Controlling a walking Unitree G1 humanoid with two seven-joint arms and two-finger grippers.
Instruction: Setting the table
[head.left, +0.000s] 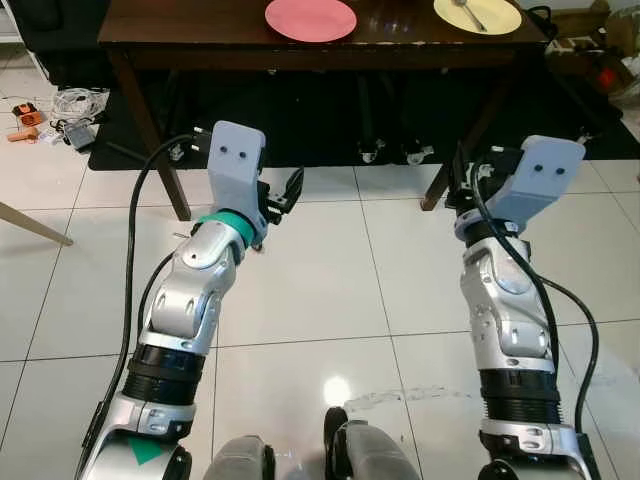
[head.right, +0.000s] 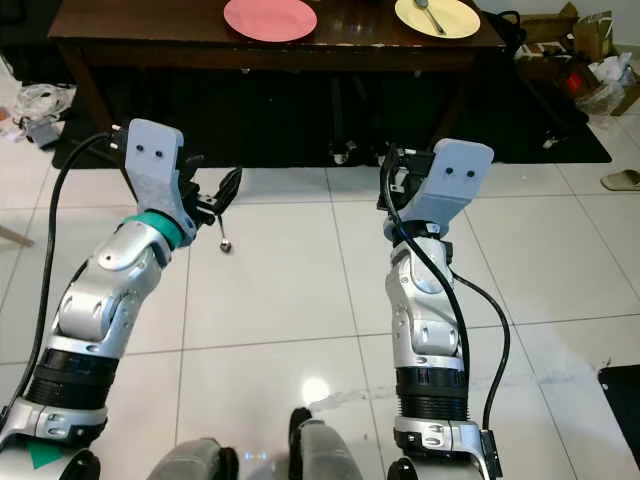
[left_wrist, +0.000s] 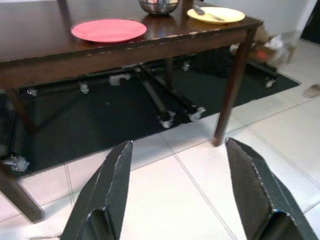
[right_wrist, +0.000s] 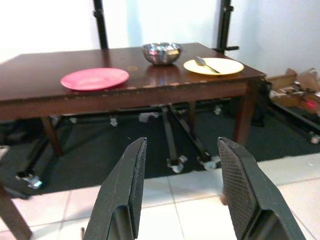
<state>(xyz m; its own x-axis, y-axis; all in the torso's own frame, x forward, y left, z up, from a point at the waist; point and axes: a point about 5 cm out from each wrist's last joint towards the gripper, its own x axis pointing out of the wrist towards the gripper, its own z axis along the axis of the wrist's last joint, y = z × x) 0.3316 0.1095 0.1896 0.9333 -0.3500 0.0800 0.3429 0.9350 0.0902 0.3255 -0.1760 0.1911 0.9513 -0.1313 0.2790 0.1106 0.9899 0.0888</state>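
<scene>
Head views: dark wooden table (head.left: 200, 45) far ahead, round pink plate (head.left: 310, 19) left, yellow plate (head.left: 477, 14) with metal spoon (head.left: 470, 14) right, left wrist view: left gripper (left_wrist: 177, 192) spread wide, empty, right wrist view: right gripper (right_wrist: 182, 187) wide, empty, steel bowl (right_wrist: 161, 53) between plates.

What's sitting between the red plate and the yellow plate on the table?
A metal bowl stands between the red plate and the yellow plate, set further back on the table; the right wrist view shows it best.
</scene>
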